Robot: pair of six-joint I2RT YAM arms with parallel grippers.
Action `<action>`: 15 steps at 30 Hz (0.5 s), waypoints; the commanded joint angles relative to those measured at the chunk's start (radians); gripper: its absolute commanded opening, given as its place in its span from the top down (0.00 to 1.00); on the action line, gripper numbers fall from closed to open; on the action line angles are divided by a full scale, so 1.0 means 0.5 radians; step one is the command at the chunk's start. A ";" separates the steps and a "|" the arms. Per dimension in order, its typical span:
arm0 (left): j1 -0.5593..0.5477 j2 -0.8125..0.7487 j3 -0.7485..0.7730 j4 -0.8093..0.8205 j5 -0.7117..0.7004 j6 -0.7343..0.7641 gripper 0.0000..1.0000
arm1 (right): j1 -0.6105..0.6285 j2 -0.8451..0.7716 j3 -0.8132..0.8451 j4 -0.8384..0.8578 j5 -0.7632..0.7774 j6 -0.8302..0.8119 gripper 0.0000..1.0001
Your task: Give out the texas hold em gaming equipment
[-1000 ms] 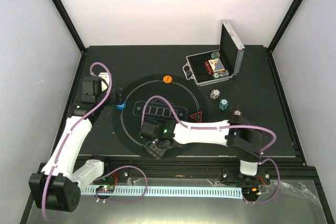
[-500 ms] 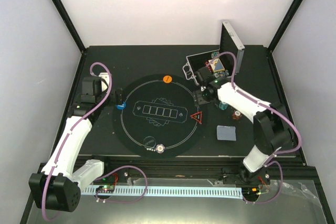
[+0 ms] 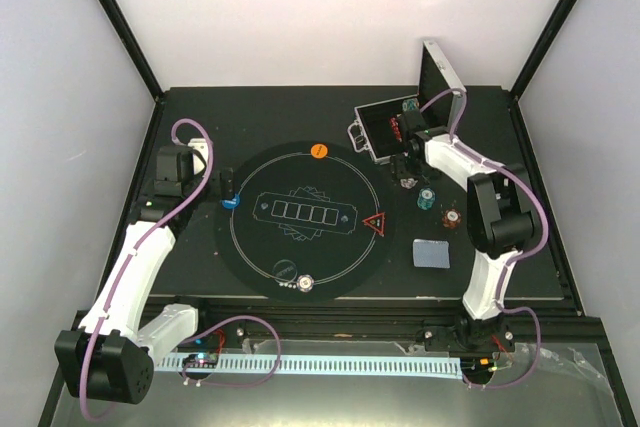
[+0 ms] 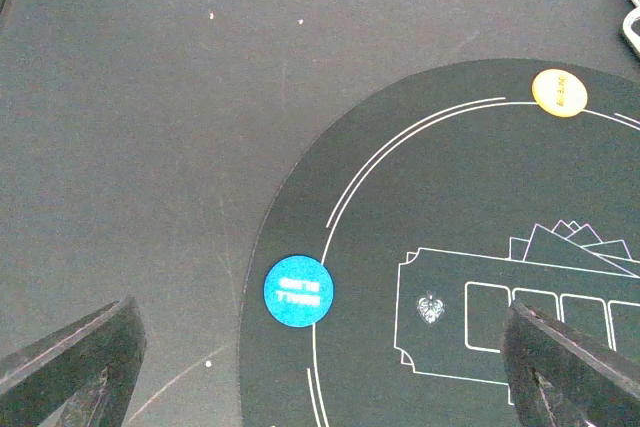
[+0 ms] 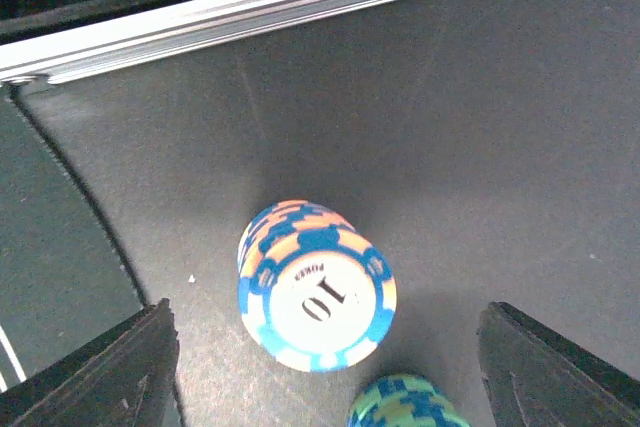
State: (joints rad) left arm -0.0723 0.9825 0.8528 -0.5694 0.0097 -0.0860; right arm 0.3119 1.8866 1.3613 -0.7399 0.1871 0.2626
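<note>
Right hand (image 5: 330, 362) has moved up beside the open silver aluminium case (image 3: 443, 77), jaws wide and empty, straddling without touching a stack of round poker chips (image 5: 317, 297), white-faced with blue and orange edge stripes, on the matt black desk (image 3: 250, 117). Teal and red chips (image 3: 410, 105) show inside the case; the arm hides part of it. Left hand (image 4: 320, 367) hangs wide open over a flat blue disc (image 4: 298, 292) on the round mat (image 4: 450, 197).
</note>
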 commanded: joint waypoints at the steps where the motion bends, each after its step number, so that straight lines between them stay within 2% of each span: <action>1: 0.014 0.014 0.017 0.018 0.029 0.006 0.01 | -0.040 0.102 0.075 0.034 -0.051 -0.039 0.19; 15: 0.013 0.039 0.026 0.014 0.048 0.007 0.01 | -0.050 0.216 0.120 0.060 -0.089 -0.050 0.43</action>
State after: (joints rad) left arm -0.0723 1.0023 0.8528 -0.5694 0.0170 -0.0860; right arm 0.2935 1.9804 1.3979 -0.7189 0.1486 0.2405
